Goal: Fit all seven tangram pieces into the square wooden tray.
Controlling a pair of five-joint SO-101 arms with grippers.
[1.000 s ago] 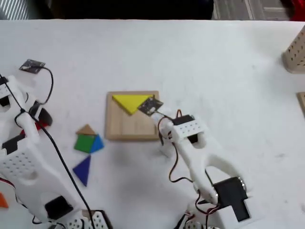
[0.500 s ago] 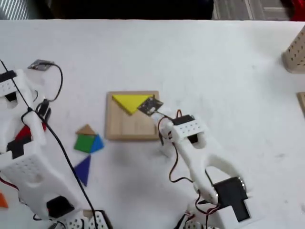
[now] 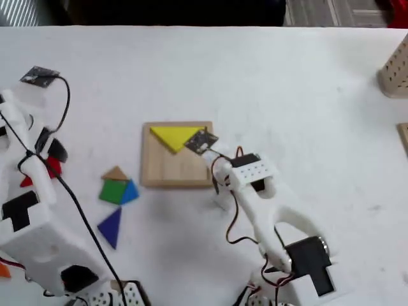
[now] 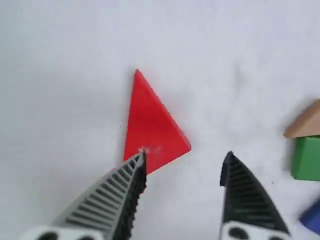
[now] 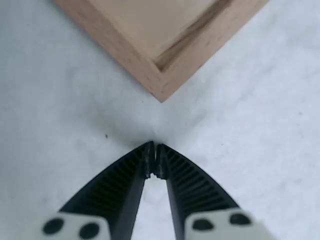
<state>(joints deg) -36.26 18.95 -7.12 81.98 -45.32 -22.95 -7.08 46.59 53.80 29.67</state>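
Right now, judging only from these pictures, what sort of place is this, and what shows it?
Probably a robotics lab bench: two wired white robot arms at a white table, with a wooden tray and tangram pieces.

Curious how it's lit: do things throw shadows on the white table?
Right wrist view: soft grey shadow between the shut hand and the wooden tray. Left wrist view: a thin dark line along the red triangle. High view: faint grey beside the right arm.

In wooden tray (image 3: 169,172), yellow triangle (image 3: 172,136); red triangle (image 4: 150,125) flat outside it.
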